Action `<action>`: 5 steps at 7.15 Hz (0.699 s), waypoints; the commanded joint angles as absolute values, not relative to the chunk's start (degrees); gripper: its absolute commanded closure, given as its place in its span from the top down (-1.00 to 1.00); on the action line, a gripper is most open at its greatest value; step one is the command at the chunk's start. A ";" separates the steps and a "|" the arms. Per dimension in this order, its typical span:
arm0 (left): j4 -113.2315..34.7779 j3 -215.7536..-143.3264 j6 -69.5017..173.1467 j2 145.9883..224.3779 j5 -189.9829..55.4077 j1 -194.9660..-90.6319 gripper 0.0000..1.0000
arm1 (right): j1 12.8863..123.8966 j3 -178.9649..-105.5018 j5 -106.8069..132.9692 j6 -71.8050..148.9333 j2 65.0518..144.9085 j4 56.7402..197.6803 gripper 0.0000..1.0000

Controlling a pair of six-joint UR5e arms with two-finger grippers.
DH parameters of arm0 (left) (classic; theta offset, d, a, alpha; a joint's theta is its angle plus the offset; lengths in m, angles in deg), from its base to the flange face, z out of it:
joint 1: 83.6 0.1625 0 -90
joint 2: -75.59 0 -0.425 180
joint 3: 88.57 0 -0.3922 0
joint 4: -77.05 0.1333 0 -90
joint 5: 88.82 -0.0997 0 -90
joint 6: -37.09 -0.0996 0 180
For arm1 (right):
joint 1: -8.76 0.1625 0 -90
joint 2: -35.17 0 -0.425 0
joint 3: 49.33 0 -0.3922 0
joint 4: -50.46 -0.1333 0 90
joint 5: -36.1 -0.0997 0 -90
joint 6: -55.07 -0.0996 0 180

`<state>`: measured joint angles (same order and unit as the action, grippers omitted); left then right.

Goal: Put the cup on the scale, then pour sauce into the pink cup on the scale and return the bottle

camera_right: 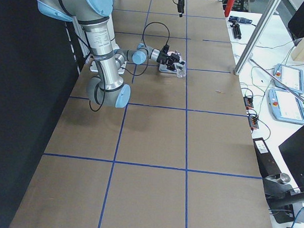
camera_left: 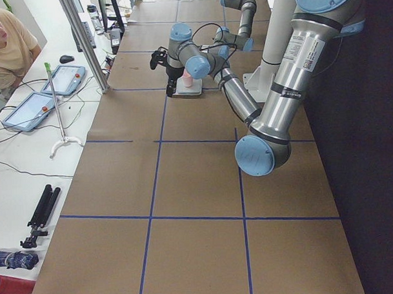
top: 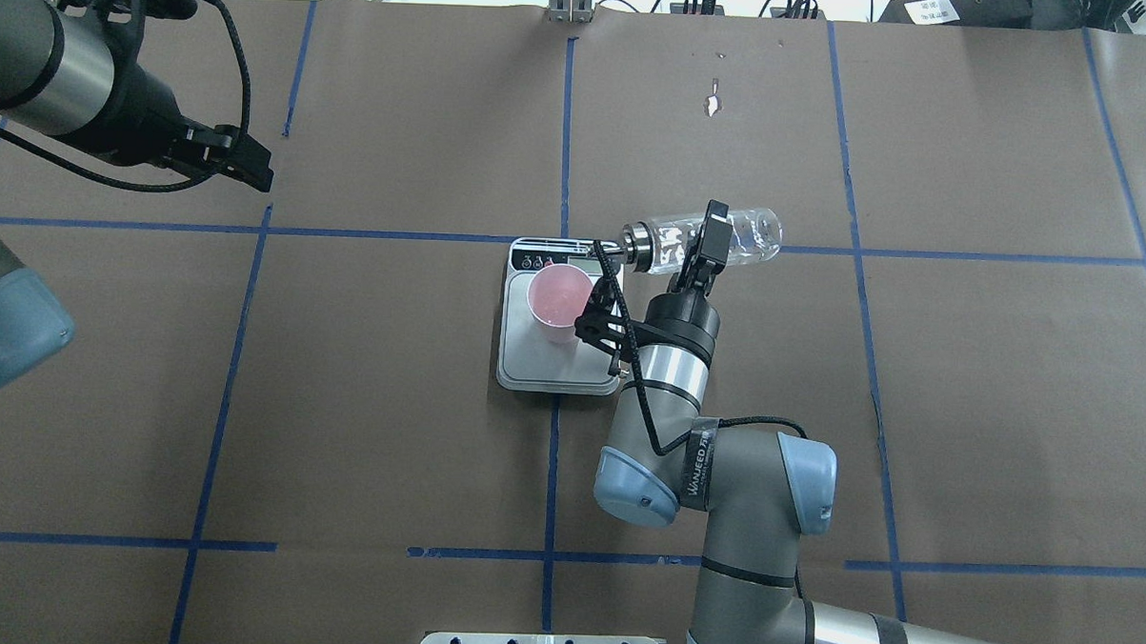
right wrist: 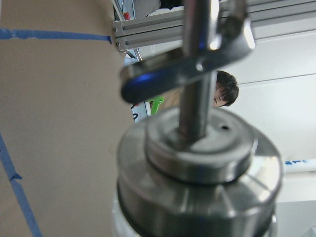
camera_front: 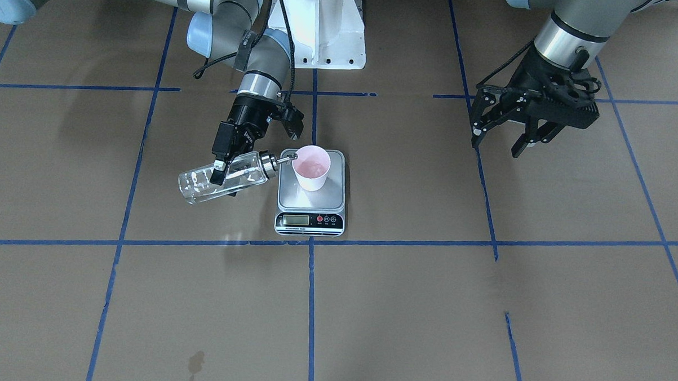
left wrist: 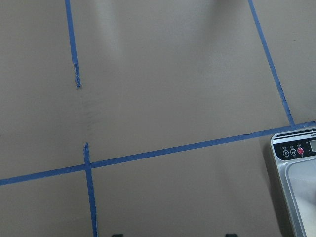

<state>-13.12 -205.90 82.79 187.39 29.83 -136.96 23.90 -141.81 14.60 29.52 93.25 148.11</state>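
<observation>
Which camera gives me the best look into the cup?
Exterior front-facing: the cup stands on the scale, its whole pink inside showing. Overhead shows it too, its edge overlapped by cabling. Exterior left shows it tiny; the rest barely or not at all.

Right arm [camera_right: 106, 66]: near and big, reaching out over the brown table [camera_right: 150, 144].
Right gripper [camera_right: 174, 62]: above the scale [camera_right: 166, 68], too small to read.
Bottle [camera_right: 180, 72]: clear, tilted.
Tablets [camera_right: 288, 92]: side bench.

Tilted bottle [camera_front: 195, 185] blocks one side of cup [camera_front: 311, 170]; opposite side open
</observation>
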 commanded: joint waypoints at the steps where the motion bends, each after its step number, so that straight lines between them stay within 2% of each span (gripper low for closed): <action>1: -13.12 -205.99 82.80 187.39 29.83 -137.04 0.51 | 23.61 -143.62 9.24 19.54 93.53 146.62 -1.00; 3: -13.12 -206.17 82.88 187.47 29.74 -137.04 0.52 | 23.96 -152.48 -1.92 17.54 93.62 146.62 -1.00; 4: -13.12 -206.17 82.88 187.47 29.74 -137.04 0.52 | 23.96 -152.68 -2.56 9.79 94.14 146.35 -1.00; 5: -13.12 -206.17 82.80 187.39 29.74 -137.04 0.52 | 24.05 -152.69 -5.96 6.23 95.19 138.52 -1.00</action>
<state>-13.12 -206.14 82.85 187.45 29.75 -137.03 23.94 -151.98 -2.25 11.89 94.19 144.81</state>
